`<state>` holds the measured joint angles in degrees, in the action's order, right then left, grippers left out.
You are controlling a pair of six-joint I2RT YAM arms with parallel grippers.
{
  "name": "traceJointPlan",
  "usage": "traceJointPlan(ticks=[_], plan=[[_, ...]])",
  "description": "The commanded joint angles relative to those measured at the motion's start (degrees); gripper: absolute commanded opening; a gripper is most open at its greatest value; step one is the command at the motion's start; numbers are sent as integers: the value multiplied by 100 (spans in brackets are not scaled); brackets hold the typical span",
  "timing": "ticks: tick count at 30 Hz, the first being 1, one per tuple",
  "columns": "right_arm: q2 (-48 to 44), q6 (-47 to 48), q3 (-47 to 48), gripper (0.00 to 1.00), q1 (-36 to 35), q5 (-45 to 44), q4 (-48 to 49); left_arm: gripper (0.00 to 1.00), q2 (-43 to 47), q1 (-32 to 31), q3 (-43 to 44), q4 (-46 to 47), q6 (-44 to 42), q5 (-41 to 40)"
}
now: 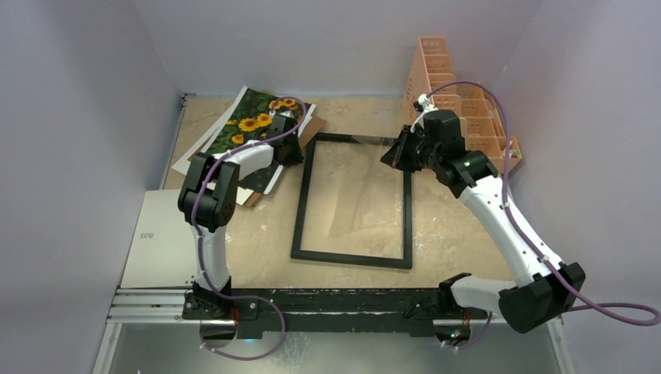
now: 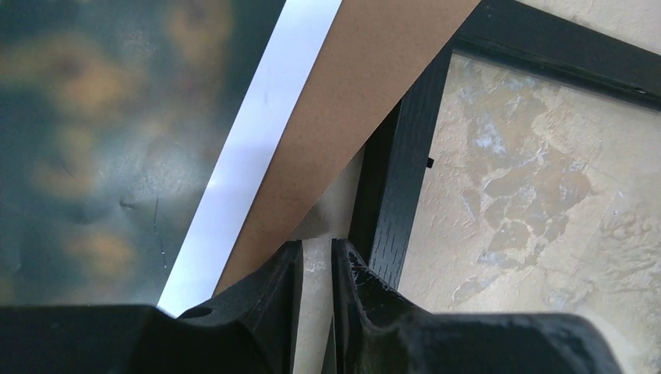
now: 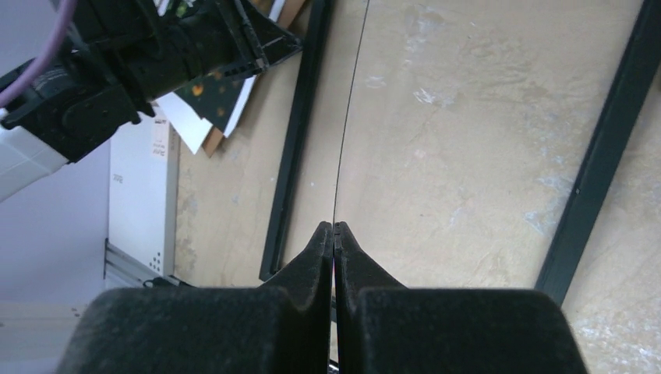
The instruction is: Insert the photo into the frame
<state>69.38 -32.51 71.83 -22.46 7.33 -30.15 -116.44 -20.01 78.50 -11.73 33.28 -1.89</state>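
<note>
The black frame (image 1: 300,218) lies flat at the table's middle, with bare table showing through it. It also shows in the left wrist view (image 2: 397,195) and the right wrist view (image 3: 292,156). My right gripper (image 1: 396,156) is shut on the right edge of a clear pane (image 1: 366,195), seen edge-on in the right wrist view (image 3: 347,117) and held tilted over the frame. The sunflower photo (image 1: 253,117) lies at the back left on a brown backing board (image 2: 351,101). My left gripper (image 1: 292,148) sits by the frame's far left corner, jaws slightly apart and empty.
A peach mesh organizer (image 1: 460,101) stands at the back right, close behind my right arm. A flat white panel (image 1: 160,238) lies at the left near edge. Grey walls close in the table on three sides.
</note>
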Motion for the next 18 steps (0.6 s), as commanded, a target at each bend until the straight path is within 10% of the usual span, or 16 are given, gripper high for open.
traceJointPlan(ticks=[1, 18], plan=[[91, 41, 618, 0, 13, 682, 359, 24, 296, 23, 309, -175, -78, 82], [750, -706, 660, 0, 13, 2831, 1700, 29, 1245, 840, 412, -1423, 9, 71]])
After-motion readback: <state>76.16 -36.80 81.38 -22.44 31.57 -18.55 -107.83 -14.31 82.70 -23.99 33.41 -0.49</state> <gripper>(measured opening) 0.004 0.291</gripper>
